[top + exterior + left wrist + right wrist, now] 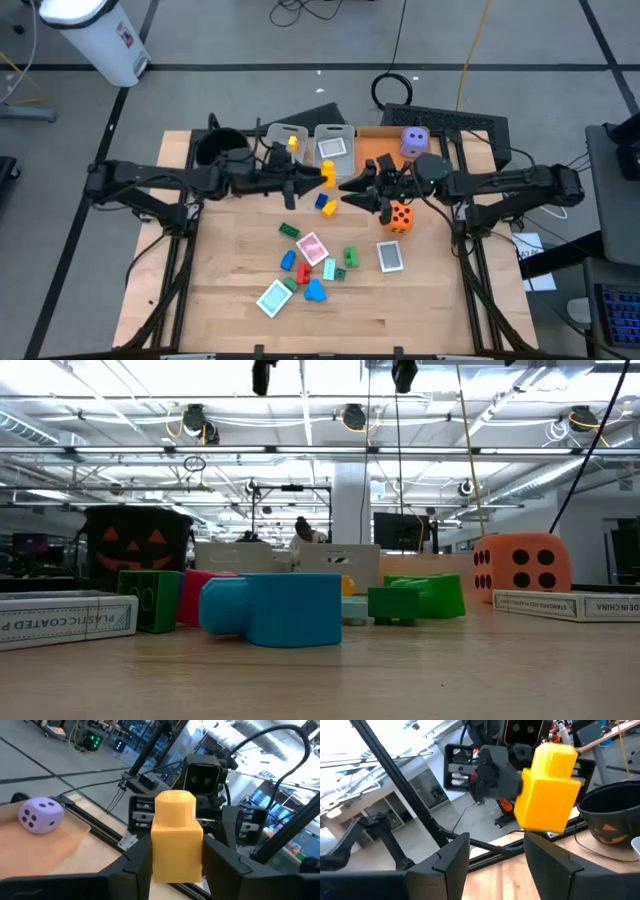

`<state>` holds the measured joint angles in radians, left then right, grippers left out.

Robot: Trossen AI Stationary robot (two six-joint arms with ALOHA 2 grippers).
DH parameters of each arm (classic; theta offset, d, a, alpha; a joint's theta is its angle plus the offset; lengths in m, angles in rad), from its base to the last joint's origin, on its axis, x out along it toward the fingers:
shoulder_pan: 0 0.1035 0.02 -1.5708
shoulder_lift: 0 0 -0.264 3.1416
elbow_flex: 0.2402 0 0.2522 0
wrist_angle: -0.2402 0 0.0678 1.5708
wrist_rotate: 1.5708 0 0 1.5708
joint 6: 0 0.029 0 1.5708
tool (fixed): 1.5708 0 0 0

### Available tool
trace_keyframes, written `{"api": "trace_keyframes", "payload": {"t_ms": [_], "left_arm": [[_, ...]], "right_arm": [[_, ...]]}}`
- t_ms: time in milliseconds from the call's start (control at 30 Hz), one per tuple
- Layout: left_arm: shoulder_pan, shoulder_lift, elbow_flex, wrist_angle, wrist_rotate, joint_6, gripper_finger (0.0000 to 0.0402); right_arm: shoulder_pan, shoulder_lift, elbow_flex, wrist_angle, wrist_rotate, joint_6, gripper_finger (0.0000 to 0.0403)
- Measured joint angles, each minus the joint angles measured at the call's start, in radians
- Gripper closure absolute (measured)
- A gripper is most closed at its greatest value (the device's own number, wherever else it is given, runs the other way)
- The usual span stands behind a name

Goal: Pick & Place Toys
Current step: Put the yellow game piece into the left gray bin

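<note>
My left gripper is shut on a yellow block with a round stud, held high over the table's middle. My right gripper faces it from the right, open, with nothing between its fingers; the block hangs just ahead of it. Green, blue and red blocks and playing cards lie flat on the table nearer the front. An orange die sits on the table below my right gripper. A purple die rests on the orange tray. My left gripper pinches the yellow block by two opposite side faces of its square body, one finger on each. The fingers reach level from the table's left. The block is lifted clear of the table, its stud end slanting up, above the fingers.
Clear bins stand at the back, one with a card and one with a yellow block. A round black pot with a pumpkin face is at the back left. A keyboard lies behind the tray. The wood near the front edge is bare.
</note>
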<state>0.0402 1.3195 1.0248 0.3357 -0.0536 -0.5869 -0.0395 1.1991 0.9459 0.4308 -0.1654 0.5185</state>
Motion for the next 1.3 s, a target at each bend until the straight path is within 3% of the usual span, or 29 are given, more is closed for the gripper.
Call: {"api": "trace_keyframes", "payload": {"t_ms": [600,1300], "left_arm": [[-0.024,0.019,0.0,0.034,-0.001,0.034,0.0257],[-0.015,0.027,0.0,0.041,0.001,0.053,0.0253]], "right_arm": [[-0.062,0.019,0.0,-0.002,0.004,0.114,0.0222],[-0.079,0.11,0.001,0.151,-0.046,0.153,0.0222]]}}
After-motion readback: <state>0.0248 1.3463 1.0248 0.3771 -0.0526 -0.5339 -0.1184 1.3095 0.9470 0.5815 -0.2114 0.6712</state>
